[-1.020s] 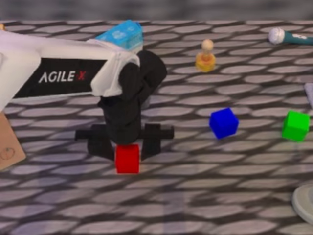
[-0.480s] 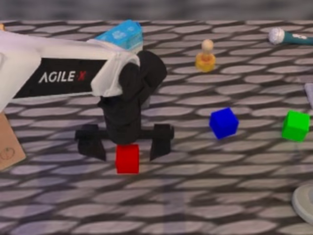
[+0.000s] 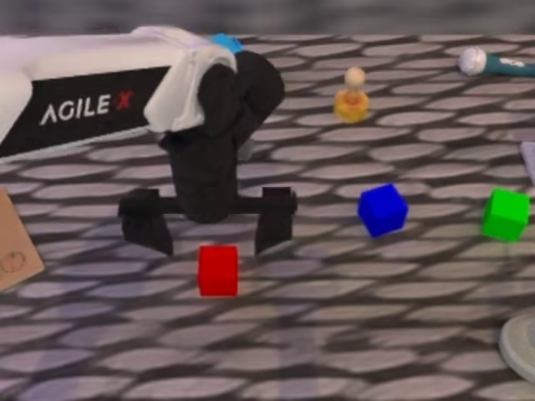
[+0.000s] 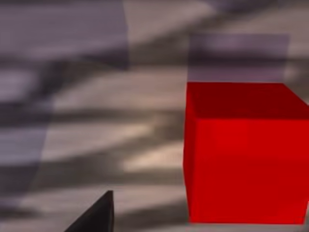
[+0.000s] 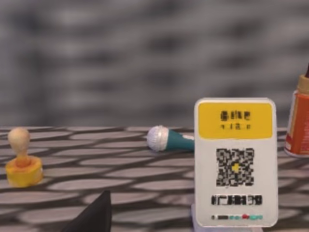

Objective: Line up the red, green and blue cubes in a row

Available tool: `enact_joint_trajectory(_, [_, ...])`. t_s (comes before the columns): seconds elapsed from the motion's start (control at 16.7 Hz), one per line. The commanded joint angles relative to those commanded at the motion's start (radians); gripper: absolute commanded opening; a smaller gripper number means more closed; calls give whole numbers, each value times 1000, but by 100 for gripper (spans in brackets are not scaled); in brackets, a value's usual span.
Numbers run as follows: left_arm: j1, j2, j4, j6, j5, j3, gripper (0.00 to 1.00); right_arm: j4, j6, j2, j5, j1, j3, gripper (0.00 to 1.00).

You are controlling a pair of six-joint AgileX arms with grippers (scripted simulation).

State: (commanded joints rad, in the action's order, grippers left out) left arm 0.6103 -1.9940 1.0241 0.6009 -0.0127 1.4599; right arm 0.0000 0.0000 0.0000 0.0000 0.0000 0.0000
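Note:
The red cube rests on the table left of centre and fills much of the left wrist view as red cube. My left gripper hangs open just above and behind it, fingers spread wide and touching nothing; one dark finger shows at the frame's edge. The blue cube sits right of centre, tilted slightly. The green cube lies near the right edge. My right arm is out of the top view; its wrist view shows one dark finger set far to one side.
A yellow pawn-like stamp and a teal microphone lie at the back. A light-blue box peeks from behind my left arm. A QR-code sign and an orange bottle stand at the right. A brown card lies at the left.
My left gripper spread its fingers away from the red cube, then rose and drew back from it. The red cube stayed where it was.

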Motion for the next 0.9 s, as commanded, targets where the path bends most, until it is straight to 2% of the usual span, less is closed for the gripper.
enact_joint_trajectory(0.18, [-5,35,82,-1,0,54,100,0,0,0,0,0,0,100])
enact_joint_trajectory(0.54, [-5,45,79,-2,-1,46,100,-7,-7,10,0,1,10,100])
enact_joint_trajectory(0.72, [-49,139,22,-8,-6,-38,100,-70,-72,104,-2,9,102,100])
enact_joint_trajectory(0.9, [-130,329,-82,-23,-13,-193,100,-184,-188,294,-3,20,275,100])
